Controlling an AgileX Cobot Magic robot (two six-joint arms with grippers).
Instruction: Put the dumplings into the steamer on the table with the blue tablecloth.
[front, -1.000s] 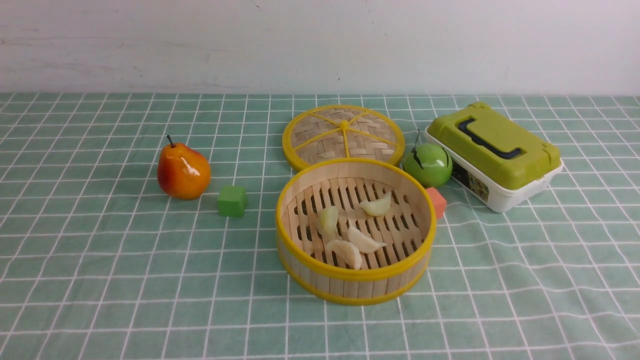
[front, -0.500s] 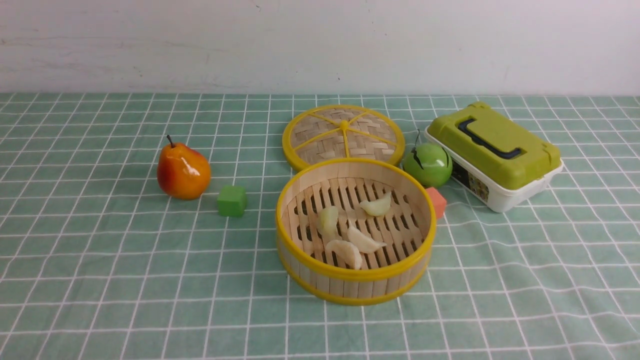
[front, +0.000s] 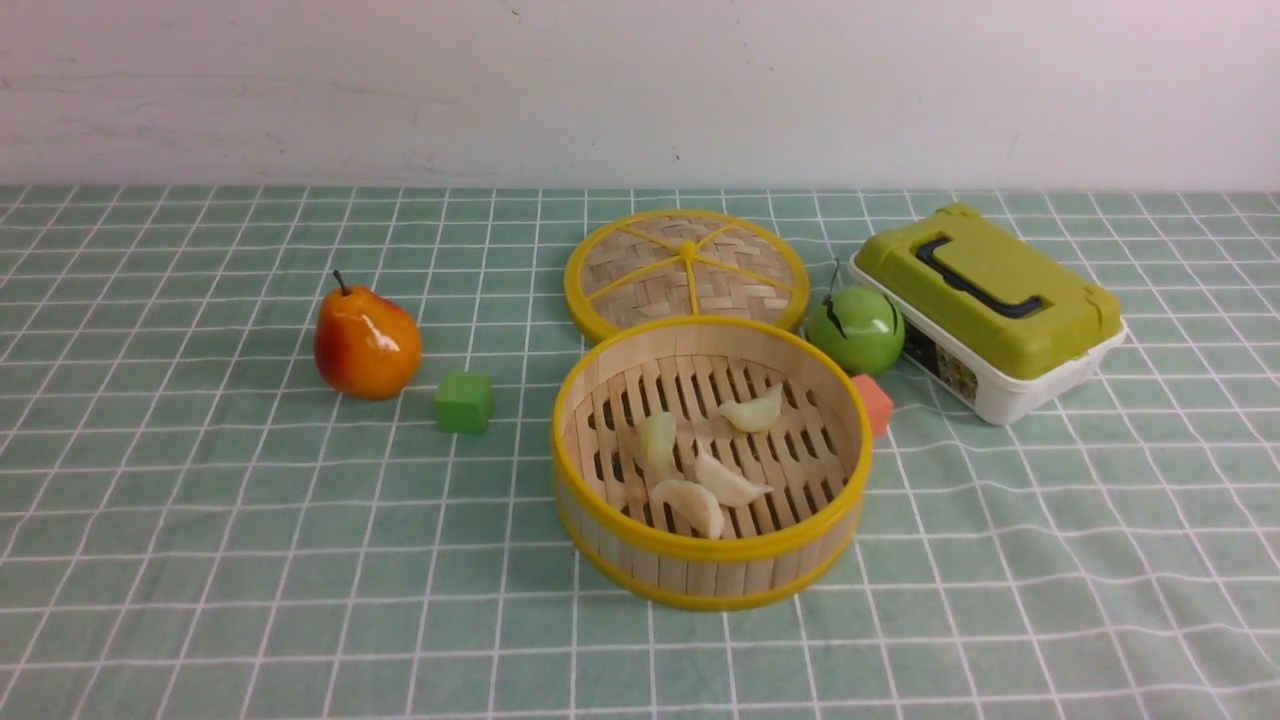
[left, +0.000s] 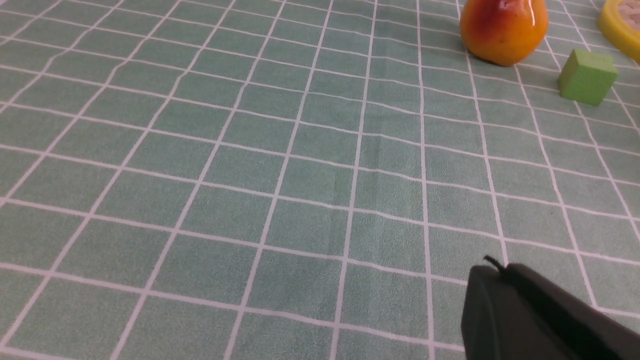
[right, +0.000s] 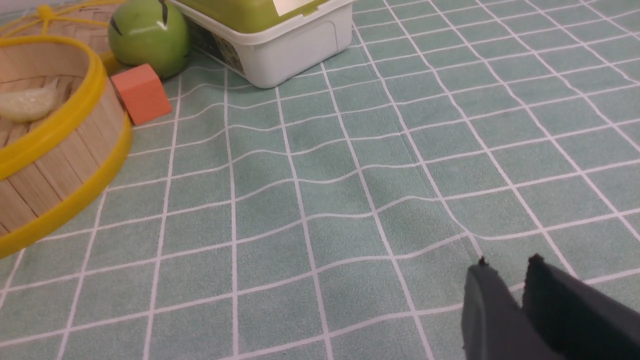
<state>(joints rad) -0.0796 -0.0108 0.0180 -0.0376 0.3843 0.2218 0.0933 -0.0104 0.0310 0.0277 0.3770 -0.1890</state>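
The steamer (front: 712, 560) stands in the middle of the tablecloth (front: 250, 550) that covers the table. Several pale dumplings (front: 728, 482) lie on its slatted floor. Neither arm shows in the front view. In the left wrist view my left gripper (left: 492, 267) is shut and empty over bare cloth, well away from the steamer. In the right wrist view my right gripper (right: 507, 262) has its tips a little apart with nothing between them, over cloth to the right of the steamer (right: 55, 150). One dumpling (right: 25, 102) shows inside it there.
The woven lid (front: 686, 268) lies flat behind the steamer. A pear (front: 366, 343) and a green cube (front: 464, 402) sit to its left. A green apple (front: 856, 330), an orange cube (front: 874, 403) and a green-lidded white box (front: 985, 305) sit to its right.
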